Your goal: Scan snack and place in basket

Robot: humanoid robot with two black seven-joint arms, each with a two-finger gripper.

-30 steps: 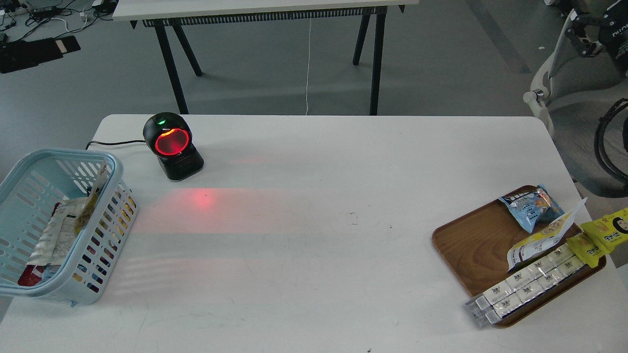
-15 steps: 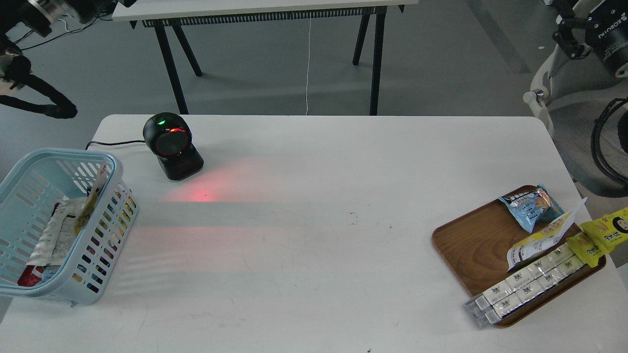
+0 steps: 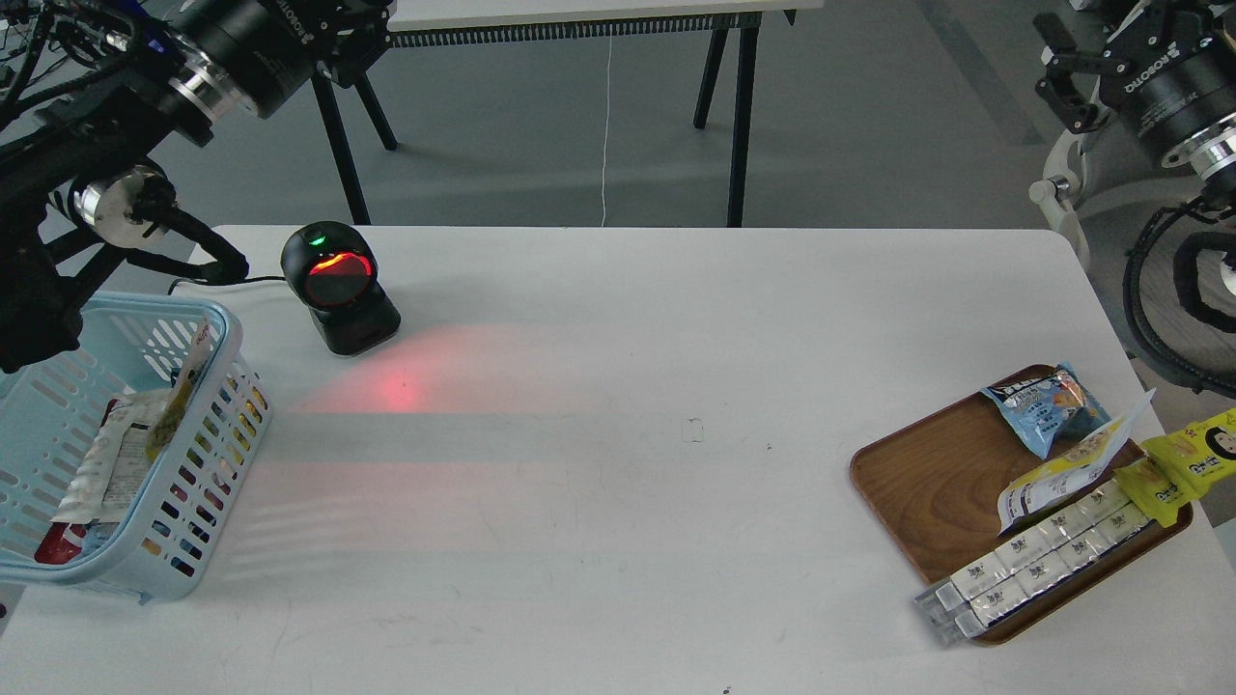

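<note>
Two black arms are seen, left arm [image 3: 145, 106] and right arm [image 3: 1159, 87]. White lettering, silver rings and black cables are carried.

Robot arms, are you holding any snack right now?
No. The snack lies untouched on the wooden tray. Both arms are raised at the top corners; no gripper is near it.

- This looks like a robotics lab staged as a mock shop checkout.
- A white rounded-corner desk [image 3: 637, 405] stands on a bare grey floor [image 3: 850, 125], with a second white desk on black legs [image 3: 579, 19] behind it.
- A black dome-shaped barcode scanner with a glowing red window [image 3: 338, 288] sits on the near desk, its cable trailing off the edge.
- A light blue slotted plastic basket [image 3: 208, 454] holds packets, and a brown wooden tray [image 3: 932, 487] carries packaged snacks.
- Loose cables and gear [image 3: 29, 24] lie on the floor at top left.
- A grey office chair [image 3: 1086, 145] stands at right.
</note>
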